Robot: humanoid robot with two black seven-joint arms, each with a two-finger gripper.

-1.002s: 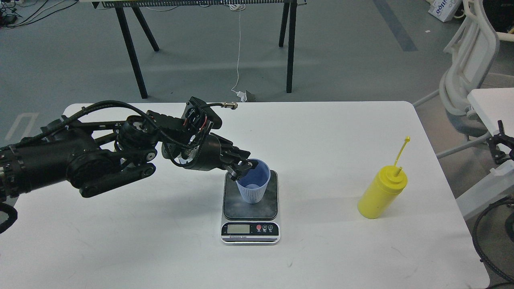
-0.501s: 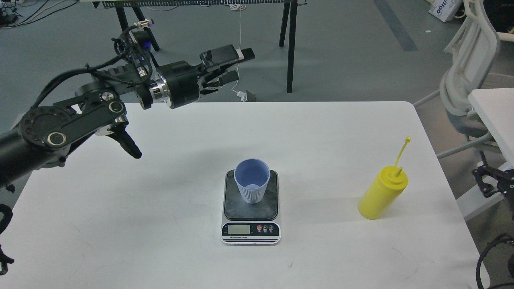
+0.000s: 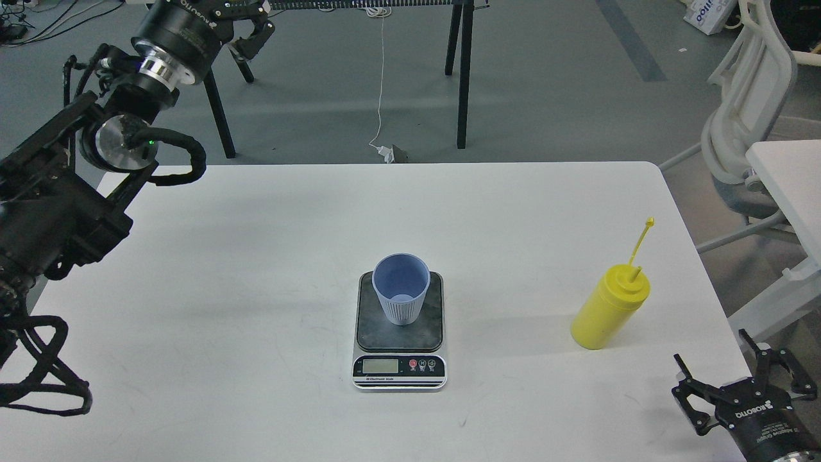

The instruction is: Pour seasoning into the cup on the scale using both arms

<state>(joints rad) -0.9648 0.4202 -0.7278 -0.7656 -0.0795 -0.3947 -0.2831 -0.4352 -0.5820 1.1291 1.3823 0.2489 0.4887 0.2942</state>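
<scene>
Seasoning (image 3: 608, 312) stands upright on the white surface (image 3: 256, 289) at about 3 o'clock from the scale (image 3: 399, 333), well apart from it, its long axis near vertical and leaning slightly toward 1 o'clock; the nozzle points up and the thin cap strap rises from it toward 1 o'clock. Cup (image 3: 401, 288) sits upright on the scale's dark platform, mouth up, touched by nothing. Right gripper (image 3: 737, 380) is at the lower right corner, near the surface's edge, at 5 o'clock from the seasoning, its fingers (image 3: 685, 378) spread wide and holding nothing. Left gripper (image 3: 247, 29) is raised at the top left, beyond the surface; its fingers look parted and empty, though partly cut off by the frame.
</scene>
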